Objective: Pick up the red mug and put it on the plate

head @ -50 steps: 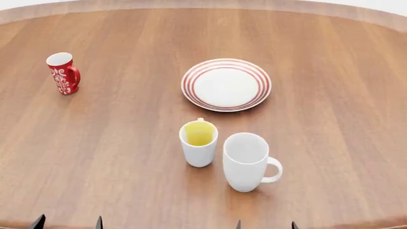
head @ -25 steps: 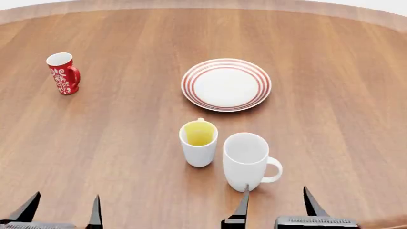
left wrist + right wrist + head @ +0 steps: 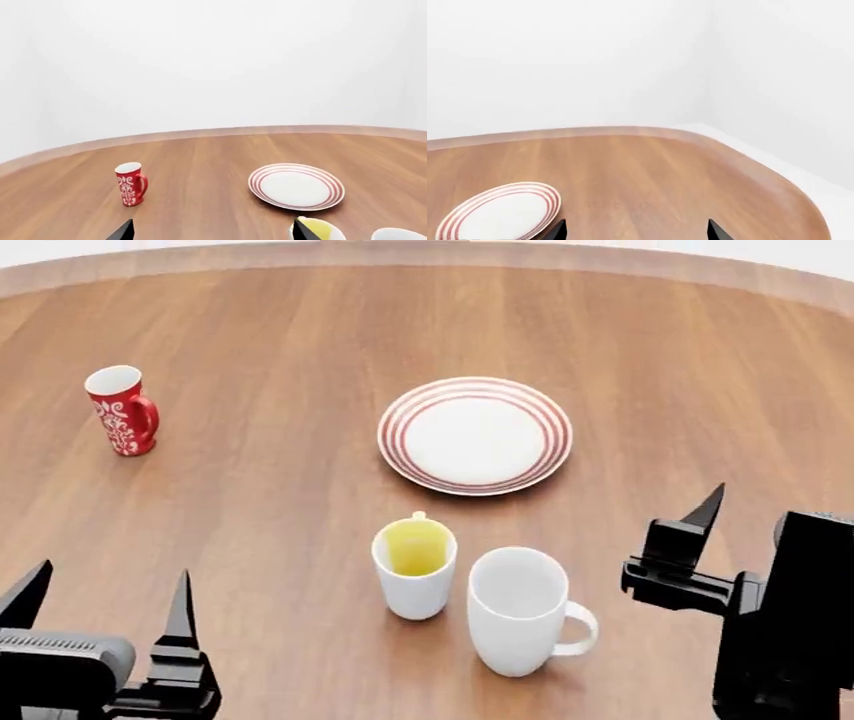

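The red mug [image 3: 119, 409] stood upright near the table's [image 3: 267, 500] far left edge, well apart from the plate [image 3: 475, 436], while my left gripper [image 3: 104, 607] and right gripper [image 3: 635, 230] hung spread and empty.

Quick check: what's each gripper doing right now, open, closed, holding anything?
Left gripper: open, holding nothing, at the near table edge, far from the red mug.
Right gripper: open, empty, raised to the right of the plate.

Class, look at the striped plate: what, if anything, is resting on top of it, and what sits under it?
Nothing rests on the plate; its white centre is bare in the head view and the left wrist view. The red mug stands apart. Under the plate is the wooden table; the covered patch cannot be seen.
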You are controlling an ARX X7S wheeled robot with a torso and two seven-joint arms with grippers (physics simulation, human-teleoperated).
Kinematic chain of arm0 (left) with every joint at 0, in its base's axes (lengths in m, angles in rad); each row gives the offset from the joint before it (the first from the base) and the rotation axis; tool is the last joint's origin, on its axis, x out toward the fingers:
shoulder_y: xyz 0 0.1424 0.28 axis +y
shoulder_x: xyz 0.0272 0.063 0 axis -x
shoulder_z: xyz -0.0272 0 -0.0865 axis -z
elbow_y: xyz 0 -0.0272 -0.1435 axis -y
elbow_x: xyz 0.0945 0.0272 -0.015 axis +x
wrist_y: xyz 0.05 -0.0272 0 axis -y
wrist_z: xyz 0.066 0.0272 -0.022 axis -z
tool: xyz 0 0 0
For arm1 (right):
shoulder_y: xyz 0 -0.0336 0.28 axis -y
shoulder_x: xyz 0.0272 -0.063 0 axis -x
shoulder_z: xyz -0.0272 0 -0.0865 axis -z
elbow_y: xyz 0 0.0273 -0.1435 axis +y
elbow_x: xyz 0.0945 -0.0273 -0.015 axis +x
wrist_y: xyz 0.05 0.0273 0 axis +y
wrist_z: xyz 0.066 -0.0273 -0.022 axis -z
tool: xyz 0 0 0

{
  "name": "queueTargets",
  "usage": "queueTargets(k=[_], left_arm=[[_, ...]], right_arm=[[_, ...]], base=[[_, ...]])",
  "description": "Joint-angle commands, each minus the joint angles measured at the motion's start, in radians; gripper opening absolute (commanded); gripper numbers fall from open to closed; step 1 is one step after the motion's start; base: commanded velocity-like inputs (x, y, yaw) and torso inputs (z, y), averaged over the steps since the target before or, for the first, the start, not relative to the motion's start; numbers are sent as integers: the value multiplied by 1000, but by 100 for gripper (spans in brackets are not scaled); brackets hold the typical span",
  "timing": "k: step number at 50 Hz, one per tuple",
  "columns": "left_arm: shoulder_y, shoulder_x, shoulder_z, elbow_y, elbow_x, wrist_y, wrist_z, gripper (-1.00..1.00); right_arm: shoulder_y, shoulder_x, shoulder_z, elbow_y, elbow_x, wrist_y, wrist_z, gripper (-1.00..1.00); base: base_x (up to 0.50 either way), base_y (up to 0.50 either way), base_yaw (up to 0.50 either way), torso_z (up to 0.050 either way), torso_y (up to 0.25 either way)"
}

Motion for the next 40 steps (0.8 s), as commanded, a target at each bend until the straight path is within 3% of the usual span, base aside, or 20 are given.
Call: queueTargets(k=[1,40], left_arm=[[-7,-12,-11,25,-20,-15,-16,100],[-6,-41,2,39,-54,-18,-50,100]], right_arm=[[84,35,-3,37,12,97,-4,100],[90,47,-25,50,26,104,9,100]], base=[[500,0,0,0,0],[500,0,0,0,0]])
